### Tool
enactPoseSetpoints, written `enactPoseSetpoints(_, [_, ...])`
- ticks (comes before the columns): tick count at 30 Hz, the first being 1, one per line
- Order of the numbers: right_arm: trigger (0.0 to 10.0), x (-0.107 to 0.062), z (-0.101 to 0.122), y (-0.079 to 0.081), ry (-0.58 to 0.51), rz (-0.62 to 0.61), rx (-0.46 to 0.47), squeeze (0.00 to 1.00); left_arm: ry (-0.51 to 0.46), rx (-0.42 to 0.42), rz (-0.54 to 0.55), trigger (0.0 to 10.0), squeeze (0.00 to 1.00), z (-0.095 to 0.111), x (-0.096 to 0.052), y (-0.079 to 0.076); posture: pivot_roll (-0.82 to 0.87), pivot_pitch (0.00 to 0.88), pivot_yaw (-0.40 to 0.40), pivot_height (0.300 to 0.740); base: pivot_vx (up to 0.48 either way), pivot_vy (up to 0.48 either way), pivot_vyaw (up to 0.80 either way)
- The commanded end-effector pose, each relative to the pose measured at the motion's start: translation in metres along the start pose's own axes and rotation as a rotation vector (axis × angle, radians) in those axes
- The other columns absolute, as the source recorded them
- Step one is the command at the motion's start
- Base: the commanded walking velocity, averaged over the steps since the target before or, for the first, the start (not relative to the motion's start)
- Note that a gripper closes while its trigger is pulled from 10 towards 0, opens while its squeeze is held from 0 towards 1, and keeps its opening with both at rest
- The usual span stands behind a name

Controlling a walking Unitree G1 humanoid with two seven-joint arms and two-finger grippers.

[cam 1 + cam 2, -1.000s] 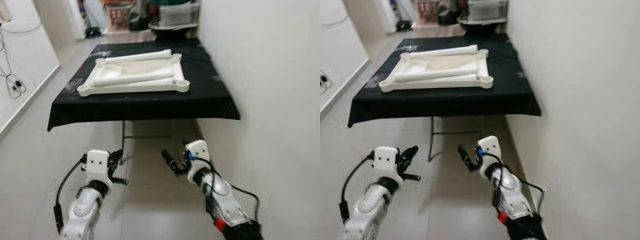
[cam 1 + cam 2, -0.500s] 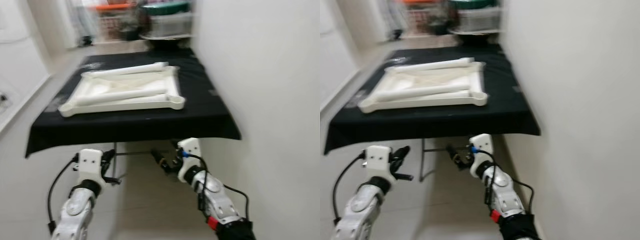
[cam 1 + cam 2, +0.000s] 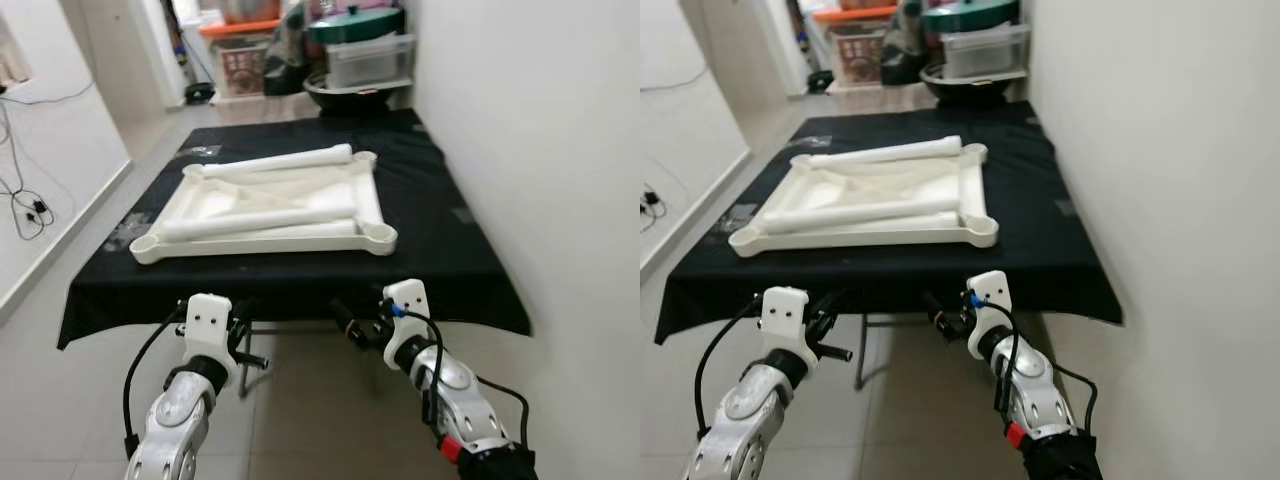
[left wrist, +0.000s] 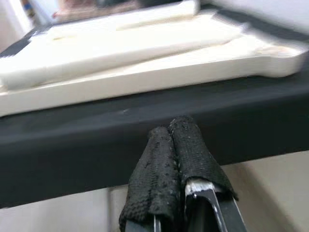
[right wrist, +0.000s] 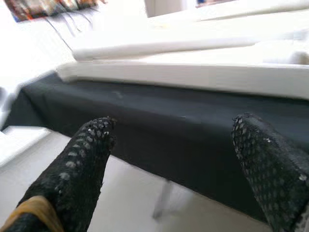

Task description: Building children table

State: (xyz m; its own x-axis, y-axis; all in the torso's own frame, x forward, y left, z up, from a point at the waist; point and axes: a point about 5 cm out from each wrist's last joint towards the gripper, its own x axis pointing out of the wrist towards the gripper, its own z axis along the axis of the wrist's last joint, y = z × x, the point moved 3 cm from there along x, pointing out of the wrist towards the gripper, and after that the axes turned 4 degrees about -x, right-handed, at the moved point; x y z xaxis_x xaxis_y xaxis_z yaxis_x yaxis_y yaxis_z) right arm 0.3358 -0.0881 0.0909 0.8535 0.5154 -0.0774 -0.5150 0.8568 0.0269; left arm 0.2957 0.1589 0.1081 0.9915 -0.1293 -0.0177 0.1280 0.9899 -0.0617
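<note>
A white children's table top (image 3: 262,243) lies upside down on a black-clothed table (image 3: 440,250). Three loose white legs rest on it, one along the far rim (image 3: 275,160) and two nearer the front (image 3: 255,222). My left gripper (image 3: 243,345) hangs shut just in front of and above the cloth's front edge, and the left wrist view shows its fingertips (image 4: 166,145) pressed together short of the white rim (image 4: 145,79). My right gripper (image 3: 350,322) is open at the same height, with its fingers (image 5: 91,145) spread wide and nothing between them.
A white wall (image 3: 560,150) runs close along the table's right side. Storage boxes and a dark pot (image 3: 360,50) stand beyond the far end. Tiled floor (image 3: 60,330) stretches to the left, with cables (image 3: 30,210) by the left wall.
The camera has come closer to the table, which now looks larger. Both grippers now sit right at the cloth's front edge instead of over the floor short of it.
</note>
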Motion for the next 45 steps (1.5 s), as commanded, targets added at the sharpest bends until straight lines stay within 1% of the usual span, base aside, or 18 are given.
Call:
enactPoseSetpoints(1, [10.0,-0.004,-0.004,-0.007,0.014,-0.016,0.014,0.00,-0.011,-0.009,-0.024,10.0,0.00,0.005,0.002,-0.005,-0.02,0.000,0.063,0.740,0.349,0.000,0.00])
enactPoseSetpoints(21, [10.0,-0.005,-0.001,-0.007,0.001,-0.013,0.030,0.00,-0.006,-0.008,-0.042,10.0,0.00,0.005,0.003,-0.008,-0.02,0.000,0.064,0.740,0.340,0.000,0.00])
enactPoseSetpoints(23, [10.0,-0.006,-0.001,-0.008,0.000,-0.013,0.035,0.00,-0.027,0.010,-0.046,10.0,0.00,0.009,0.004,-0.010,-0.03,0.000,0.064,0.740,0.000,0.000,0.00])
enactPoseSetpoints(27, [10.0,-0.006,-0.001,-0.008,-0.001,-0.014,0.039,0.00,-0.025,0.005,-0.041,10.0,0.00,0.011,0.005,-0.011,-0.03,0.000,0.064,0.740,0.000,0.000,0.00])
enactPoseSetpoints(28, [10.0,-0.006,-0.001,-0.008,-0.002,-0.014,0.040,0.00,-0.026,0.015,-0.044,10.0,0.00,0.012,0.006,-0.011,-0.03,0.000,0.064,0.740,0.000,0.000,0.00])
enactPoseSetpoints(29, [10.0,-0.006,0.000,-0.008,-0.003,-0.015,0.042,0.00,-0.032,0.025,-0.052,10.0,0.00,0.016,0.009,-0.013,-0.03,0.000,0.064,0.740,0.000,0.480,0.00])
enactPoseSetpoints(32, [10.0,-0.006,0.000,-0.008,-0.004,-0.015,0.043,0.00,-0.045,0.036,-0.057,10.0,0.00,0.020,0.010,-0.014,-0.03,0.000,0.063,0.740,0.000,0.480,0.00])
enactPoseSetpoints(33, [10.0,-0.006,0.000,-0.008,-0.004,-0.015,0.044,0.00,-0.062,0.044,-0.062,10.0,0.00,0.026,0.011,-0.014,-0.03,0.000,0.063,0.740,0.000,0.480,0.00])
enactPoseSetpoints(34, [10.0,-0.006,0.000,-0.008,-0.005,-0.015,0.044,0.00,-0.107,0.058,-0.075,10.0,0.00,0.038,0.013,-0.016,-0.03,0.000,0.064,0.740,0.000,0.000,0.00])
enactPoseSetpoints(35, [10.0,-0.006,0.000,-0.008,-0.005,-0.015,0.044,0.00,-0.107,0.058,-0.075,10.0,0.00,0.038,0.013,-0.016,-0.03,0.000,0.064,0.740,0.000,0.000,0.00])
enactPoseSetpoints(38, [10.0,-0.006,0.000,-0.009,-0.005,-0.015,0.043,0.00,-0.166,0.070,-0.129,10.0,0.00,0.058,0.017,-0.023,-0.03,0.000,0.061,0.740,0.000,0.000,0.00])
enactPoseSetpoints(39, [10.0,-0.006,0.000,-0.009,-0.005,-0.015,0.043,0.00,-0.166,0.070,-0.129,10.0,0.00,0.058,0.017,-0.023,-0.03,0.000,0.061,0.740,0.000,0.000,0.00])
enactPoseSetpoints(42, [10.0,-0.006,0.000,-0.009,-0.004,-0.016,0.044,0.00,-0.240,0.138,-0.221,10.0,0.00,0.085,0.023,-0.034,-0.03,0.000,0.060,0.740,0.000,0.000,0.00])
enactPoseSetpoints(43, [10.0,-0.006,0.000,-0.009,-0.004,-0.016,0.044,0.00,-0.240,0.138,-0.221,10.0,0.00,0.085,0.023,-0.034,-0.03,0.000,0.060,0.740,0.000,0.000,0.00])
enactPoseSetpoints(44, [10.0,-0.006,0.000,-0.008,-0.004,-0.016,0.043,0.00,-0.264,0.172,-0.262,10.0,0.00,0.095,0.025,-0.038,-0.03,0.000,0.059,0.740,0.000,0.000,0.00])
enactPoseSetpoints(45, [10.0,-0.006,0.000,-0.008,-0.004,-0.016,0.043,0.00,-0.264,0.172,-0.262,10.0,0.00,0.095,0.025,-0.038,-0.03,0.000,0.059,0.740,0.000,0.000,0.00])
